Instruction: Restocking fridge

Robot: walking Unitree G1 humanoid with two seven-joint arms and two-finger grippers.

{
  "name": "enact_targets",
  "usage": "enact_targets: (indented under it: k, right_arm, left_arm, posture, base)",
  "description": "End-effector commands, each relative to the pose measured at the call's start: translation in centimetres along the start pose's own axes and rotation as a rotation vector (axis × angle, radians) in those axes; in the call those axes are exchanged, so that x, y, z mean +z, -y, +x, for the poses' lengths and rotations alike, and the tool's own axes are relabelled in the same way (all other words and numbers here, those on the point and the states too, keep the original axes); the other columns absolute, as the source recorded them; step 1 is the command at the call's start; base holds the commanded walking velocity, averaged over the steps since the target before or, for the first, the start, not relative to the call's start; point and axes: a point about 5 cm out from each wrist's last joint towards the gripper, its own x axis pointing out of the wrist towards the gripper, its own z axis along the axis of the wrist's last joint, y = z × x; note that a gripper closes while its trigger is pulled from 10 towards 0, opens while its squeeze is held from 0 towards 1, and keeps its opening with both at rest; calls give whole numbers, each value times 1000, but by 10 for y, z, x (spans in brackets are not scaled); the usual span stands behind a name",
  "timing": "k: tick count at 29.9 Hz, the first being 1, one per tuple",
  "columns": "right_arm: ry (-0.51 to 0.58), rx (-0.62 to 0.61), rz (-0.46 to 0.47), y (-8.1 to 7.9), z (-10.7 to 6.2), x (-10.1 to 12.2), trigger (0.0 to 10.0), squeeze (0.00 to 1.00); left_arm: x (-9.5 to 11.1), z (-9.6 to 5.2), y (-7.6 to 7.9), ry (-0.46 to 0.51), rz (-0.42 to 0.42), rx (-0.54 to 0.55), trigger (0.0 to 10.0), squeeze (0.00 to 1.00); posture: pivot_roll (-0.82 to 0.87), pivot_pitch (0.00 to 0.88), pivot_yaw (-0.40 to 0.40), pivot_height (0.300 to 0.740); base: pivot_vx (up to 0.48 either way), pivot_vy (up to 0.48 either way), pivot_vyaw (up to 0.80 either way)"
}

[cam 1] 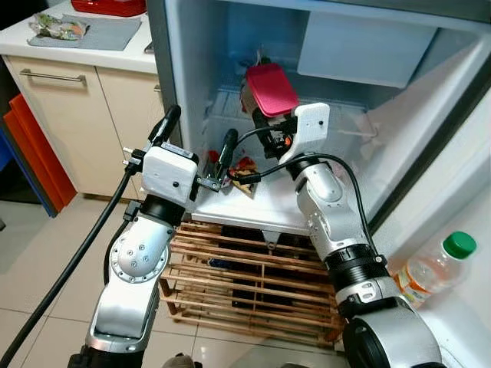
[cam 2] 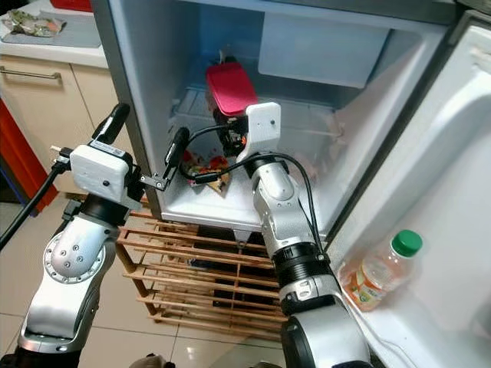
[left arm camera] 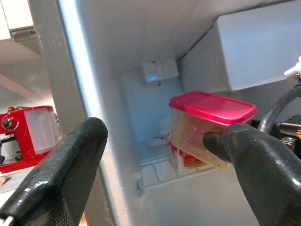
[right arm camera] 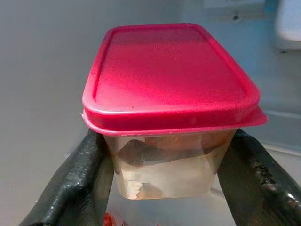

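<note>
A clear plastic container with a pink-red lid (cam 1: 270, 88) hangs inside the open fridge (cam 1: 222, 46), above its white shelf (cam 1: 253, 203). My right gripper (right arm camera: 164, 179) is shut on the container's clear sides, one black finger (right arm camera: 77, 181) on each flank. Food shows through its walls. My left gripper (cam 1: 196, 142) stands open at the fridge's left edge, nothing between its fingers; one finger (cam 1: 227, 147) reaches just inside. Below the held container lies a colourful food packet (cam 1: 244, 170) on the shelf.
The fridge door (cam 2: 460, 199) stands open at the right, with a green-capped bottle (cam 2: 381, 271) in its rack. A wooden rack (cam 1: 245, 291) stands under the fridge. Kitchen cabinets (cam 1: 69, 115) and a counter lie at the left. A red appliance (left arm camera: 23, 136) stands on it.
</note>
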Motion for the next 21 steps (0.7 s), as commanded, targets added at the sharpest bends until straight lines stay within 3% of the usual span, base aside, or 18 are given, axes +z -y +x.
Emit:
enact_targets:
  k: [1, 16, 21]
  right_arm:
    - [54, 42, 2, -9, 7, 13, 0, 0]
    - [28, 78, 13, -20, 13, 6, 0, 0]
    - [26, 73, -1, -14, 11, 5, 0, 0]
  left_arm:
    - [3, 0, 3, 5, 5, -25, 10000, 0]
    - [2, -2, 4, -6, 10, -23, 10000, 0]
    - [2, -2, 4, -8, 10, -21, 10000, 0]
  posture:
    - [101, 0, -73, 740]
    - [107, 0, -78, 740]
    - [106, 0, -78, 740]
  base:
    - [0, 0, 0]
    - [0, 0, 0]
    - [0, 0, 0]
